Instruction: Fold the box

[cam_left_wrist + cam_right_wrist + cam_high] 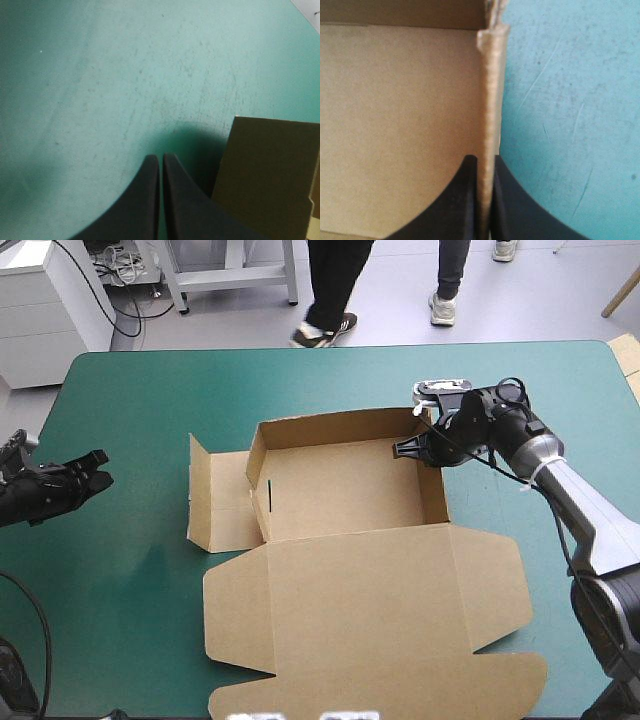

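— Where is the box [350, 500]?
— Mid-tabletop [130, 570], standing as an open tray. Its lid [370, 610] lies flat at 6 o'clock, toward the near edge.
— And the left tool [98, 468]?
— Out at 9 o'clock, well apart from the box, over bare teal-green cover. Its black fingers [145, 200] are pressed together on nothing. A brown side flap [270, 175] lies ahead of it, toward 3 o'clock.
— The right tool [484, 165]?
— At the tray's 2 o'clock, pinching the right wall [490, 90] near the far corner, one finger inside the tray and one outside.
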### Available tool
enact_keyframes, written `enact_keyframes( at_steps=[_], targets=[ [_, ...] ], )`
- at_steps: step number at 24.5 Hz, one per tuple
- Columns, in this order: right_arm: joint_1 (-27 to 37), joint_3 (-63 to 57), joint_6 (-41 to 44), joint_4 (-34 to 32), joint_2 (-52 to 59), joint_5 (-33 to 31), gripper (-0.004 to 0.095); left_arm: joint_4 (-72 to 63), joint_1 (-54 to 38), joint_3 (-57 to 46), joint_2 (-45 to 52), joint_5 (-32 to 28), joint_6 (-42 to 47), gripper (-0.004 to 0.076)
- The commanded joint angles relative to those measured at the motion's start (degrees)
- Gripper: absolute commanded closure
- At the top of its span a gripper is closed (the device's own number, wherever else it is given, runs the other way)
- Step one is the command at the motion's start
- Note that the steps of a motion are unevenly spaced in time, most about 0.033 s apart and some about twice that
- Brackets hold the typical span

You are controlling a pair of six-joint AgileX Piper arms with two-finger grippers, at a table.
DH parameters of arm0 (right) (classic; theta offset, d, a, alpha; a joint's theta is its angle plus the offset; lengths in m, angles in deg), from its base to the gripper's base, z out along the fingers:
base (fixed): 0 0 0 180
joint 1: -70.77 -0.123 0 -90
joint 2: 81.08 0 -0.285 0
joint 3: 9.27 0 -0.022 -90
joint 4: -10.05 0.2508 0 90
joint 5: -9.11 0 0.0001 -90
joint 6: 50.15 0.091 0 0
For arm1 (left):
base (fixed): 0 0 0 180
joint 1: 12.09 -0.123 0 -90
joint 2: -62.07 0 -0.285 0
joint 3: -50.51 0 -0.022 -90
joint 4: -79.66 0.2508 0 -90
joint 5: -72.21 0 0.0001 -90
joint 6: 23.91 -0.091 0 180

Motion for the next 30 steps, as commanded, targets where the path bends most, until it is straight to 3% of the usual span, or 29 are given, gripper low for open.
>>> enact_keyframes(
  at_steps=[1, 4, 6, 14, 19, 22, 30],
  targets=[
    [0.16, 1.34, -0.67, 0.32, 0.38, 2.34, 0.0921, -3.56, -0.12, 1.29, 2.14, -0.44, -0.29, 0.0717],
    [0.16, 1.88, -1.54, 0.43, -0.21, 2.57, 0.0878, -3.56, -0.12, 1.29, 2.14, -0.44, -0.29, 0.0717],
    [0.16, 2.63, -3.23, 0.84, -0.21, 2.43, 0.0768, -3.56, -0.12, 1.29, 2.14, -0.44, -0.29, 0.0717],
    [0.16, 11.73, -1.12, 0.99, -0.21, -5.81, -0.0008, -2.7, -0.12, 1.29, 2.14, -0.44, 0.82, 0.0717],
    [0.16, 21.65, -0.32, -0.1, 0.09, -14.54, -0.002, -1.87, -0.12, 1.29, 2.14, -0.44, 0.82, 0.0717],
    [0.16, 24.72, 1.18, -0.09, 4.07, -14.54, -0.002, -1.87, -0.12, 1.29, 2.14, -0.44, 0.82, 0.0717],
    [0.16, 12.26, 4.17, -5.11, 18.75, -14.54, -0.0019, -1.99, -0.12, 1.29, 2.14, -0.34, 0.82, 0.0717]
  ],
)
